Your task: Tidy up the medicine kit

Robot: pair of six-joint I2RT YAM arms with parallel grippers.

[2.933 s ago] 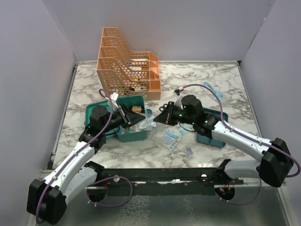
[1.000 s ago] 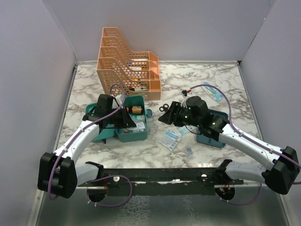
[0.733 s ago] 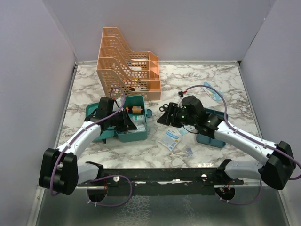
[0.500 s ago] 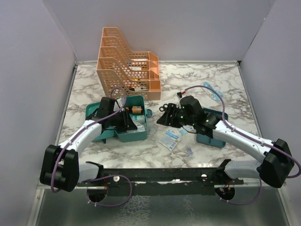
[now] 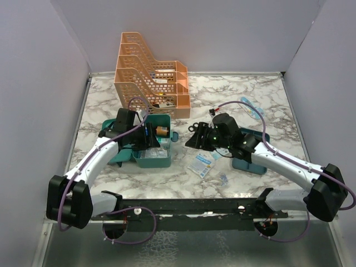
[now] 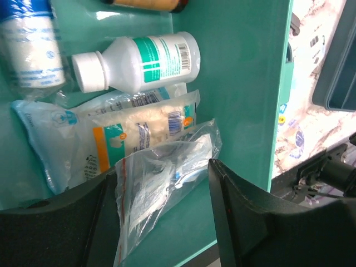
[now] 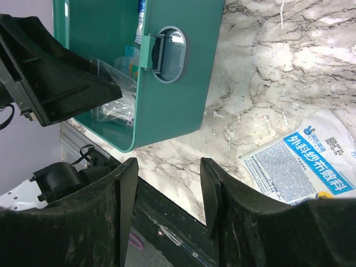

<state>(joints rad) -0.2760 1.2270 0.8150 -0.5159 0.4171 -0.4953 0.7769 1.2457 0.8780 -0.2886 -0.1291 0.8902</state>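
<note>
Top external view: teal box (image 5: 153, 161) sits left of centre on the marble table (image 5: 245, 89). Its lid (image 5: 118, 159) is laid back to the left, partly under the left arm. Left gripper (image 5: 148, 136) hangs in the mouth of the box. Right gripper (image 5: 193, 137) is just right of the box, not touching it, low over the table. Teal tray (image 5: 243, 163) lies right of centre, outside the box, with the right arm crossing above it. Orange rack (image 5: 150, 72) stands behind the box, upper left. Blue-and-white packet (image 5: 201, 163) lies flat between box and tray.

Left wrist view: fingers (image 6: 245, 222) spread wide. Clear zip bag (image 6: 161, 183) lies between them on top of the other contents. One corner meets the finger at lower right of frame; the opposite edge lies against the other finger. Not pinched, as far as can be seen. White bottle (image 6: 139, 58) with teal label lies on its side, upper middle. Padded packet (image 6: 111, 144) with an orange band lies partly under the bag. Blue-and-white wrapped roll (image 6: 30, 50) at upper left. Brown bottle (image 6: 144, 4) at top edge, mostly cut off.

Right wrist view: fingers (image 7: 105, 222) apart, nothing between them, bare marble below the gap. Front wall of the box with its latch (image 7: 167, 53) at upper middle
</note>
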